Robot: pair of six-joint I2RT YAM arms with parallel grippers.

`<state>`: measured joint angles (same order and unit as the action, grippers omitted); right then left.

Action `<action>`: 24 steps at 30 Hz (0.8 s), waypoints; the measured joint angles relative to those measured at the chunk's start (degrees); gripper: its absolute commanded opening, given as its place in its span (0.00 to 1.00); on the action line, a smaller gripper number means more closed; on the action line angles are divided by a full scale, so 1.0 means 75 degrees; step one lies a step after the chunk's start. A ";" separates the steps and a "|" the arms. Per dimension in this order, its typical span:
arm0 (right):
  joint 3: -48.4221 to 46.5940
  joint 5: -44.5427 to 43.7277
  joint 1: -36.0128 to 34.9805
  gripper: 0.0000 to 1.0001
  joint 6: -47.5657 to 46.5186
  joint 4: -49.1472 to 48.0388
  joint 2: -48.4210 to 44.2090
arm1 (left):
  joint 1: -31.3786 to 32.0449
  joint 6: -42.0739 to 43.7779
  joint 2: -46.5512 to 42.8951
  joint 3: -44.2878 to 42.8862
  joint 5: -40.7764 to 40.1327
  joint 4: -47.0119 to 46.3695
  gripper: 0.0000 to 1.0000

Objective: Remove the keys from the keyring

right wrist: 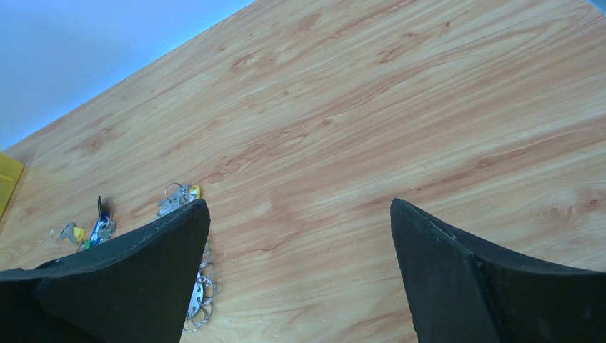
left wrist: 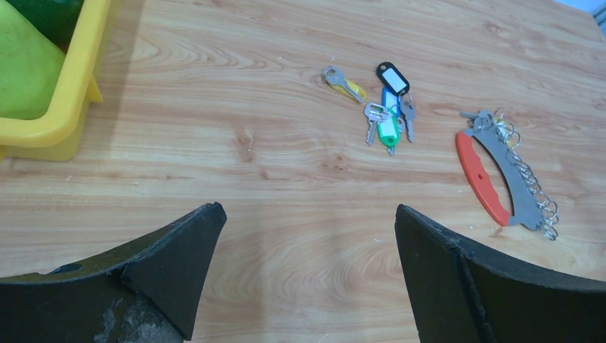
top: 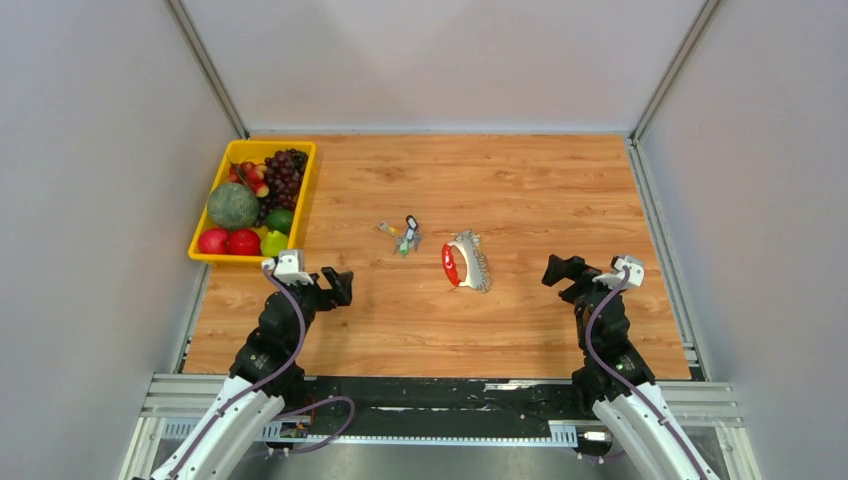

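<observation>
Both claws are spread wide and empty. The left claw (top: 338,286) and the right claw (top: 562,270) flank the red keyring (top: 452,265), which lies mid-way across the surface (top: 520,180). Its keys (top: 479,262) are fanned toward the right claw, though some may be bare rings. Best to pin the red loop with one claw and draw off one end key.

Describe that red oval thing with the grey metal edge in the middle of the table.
The red oval plastic-looking keyring lies flat on the wooden table. One long side is a red curved grip with a small hole; the other is a grey metal band edged with small wire rings. It sits right of a cluster of colour-tagged keys, apart from it; only the table touches it.
</observation>
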<state>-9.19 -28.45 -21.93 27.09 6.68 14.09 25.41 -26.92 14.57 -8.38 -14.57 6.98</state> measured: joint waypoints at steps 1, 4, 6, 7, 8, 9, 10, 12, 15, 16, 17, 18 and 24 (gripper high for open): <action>0.0000 -0.0006 0.0000 1.00 0.0015 0.0000 0.0000 | 0.0000 0.0000 0.0000 0.0000 0.0020 0.0000 1.00; 0.0000 -0.0085 0.0000 1.00 0.0169 0.0044 0.0000 | 0.0000 -0.0006 0.0000 0.0000 0.0050 0.0006 1.00; 0.0000 -0.0213 0.0000 1.00 0.0332 0.0102 0.0000 | 0.0003 -0.0122 -0.0006 -0.0023 -0.0201 0.0143 1.00; 0.0000 -0.0283 0.0000 1.00 0.0402 0.0134 0.0000 | 0.0003 -0.0207 -0.0017 -0.0041 -0.0408 0.0262 1.00; 0.0000 -0.0329 0.0000 1.00 0.0475 0.0160 -0.0003 | 0.0000 -0.0312 -0.0035 -0.0055 -0.0618 0.0370 1.00; 0.0000 -0.0347 0.0000 1.00 0.0557 0.0189 -0.0006 | 0.0000 -0.0405 -0.0076 -0.0061 -0.0836 0.0478 1.00; 0.0000 -0.0318 0.0000 1.00 0.0618 0.0187 -0.0006 | 0.0000 -0.0469 -0.0117 -0.0061 -0.0973 0.0568 1.00; 0.0000 -0.0073 0.0000 1.00 0.0638 0.0090 0.0047 | 0.0000 -0.0522 -0.0207 -0.0061 -0.1105 0.0653 1.00; -0.0114 0.0490 0.0000 0.94 0.0624 -0.0195 0.0606 | 0.0000 -0.0545 -0.0312 -0.0061 -0.1151 0.0667 1.00; -0.0230 0.0705 0.0000 0.92 0.0600 -0.0289 0.1003 | 0.0000 -0.0548 -0.0335 -0.0061 -0.1160 0.0667 1.00; -0.0335 0.0903 0.0000 0.90 0.0548 -0.0388 0.1367 | 0.0000 -0.0548 -0.0341 -0.0061 -0.1163 0.0670 1.00; -0.0469 0.1145 0.0000 0.89 0.0490 -0.0513 0.1798 | 0.0000 -0.0548 -0.0344 -0.0061 -0.1166 0.0673 1.00; -0.2049 0.2200 -0.0624 0.79 0.0227 -0.1096 0.5284 | 0.0000 -0.0586 -0.0391 -0.0061 -0.1189 0.0694 1.00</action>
<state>-24.56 -11.94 -26.61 28.80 -1.54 53.71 25.41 -31.31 11.64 -8.84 -23.49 12.19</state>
